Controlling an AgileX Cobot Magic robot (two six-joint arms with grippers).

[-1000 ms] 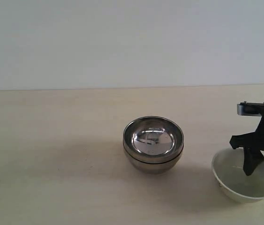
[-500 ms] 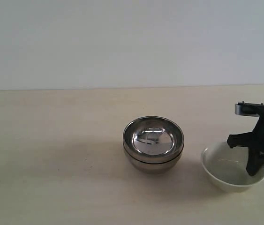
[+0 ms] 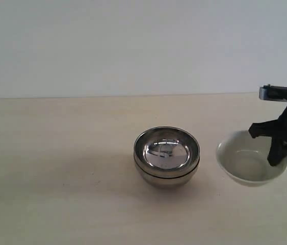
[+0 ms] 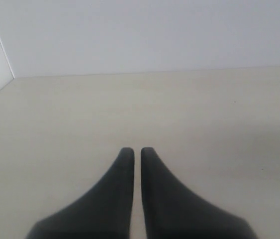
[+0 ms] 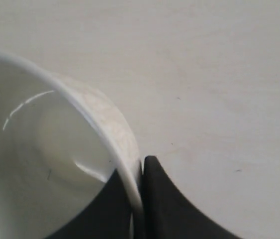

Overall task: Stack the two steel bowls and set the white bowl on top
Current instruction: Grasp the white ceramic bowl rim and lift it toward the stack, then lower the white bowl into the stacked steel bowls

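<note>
Table: pale wood-tone top, fills the lower part of my exterior view, with a plain light wall behind it.

Steel bowls: both at mid-table, one nested in the other. I can see a thin dark seam between the two rims. The stack sits upright and the inner bowl's mirror inside faces up.

White bowl: just beside the steel stack on the right, with a small gap between them and no contact. It is tilted, so its pale inside shows toward the camera. It looks to be off the tabletop, though I can't confirm that from this angle. The right wrist view shows the glossy rim with bare table beyond it.

Right gripper: pinching the white bowl's wall at its right-hand rim. The wrist view shows one finger inside the bowl and the other outside, with the rim clamped between them.

Left gripper: out of the exterior view. Its own camera shows two dark fingers pressed nearly together with only a thin slit between them. It holds nothing and is over bare table
</note>
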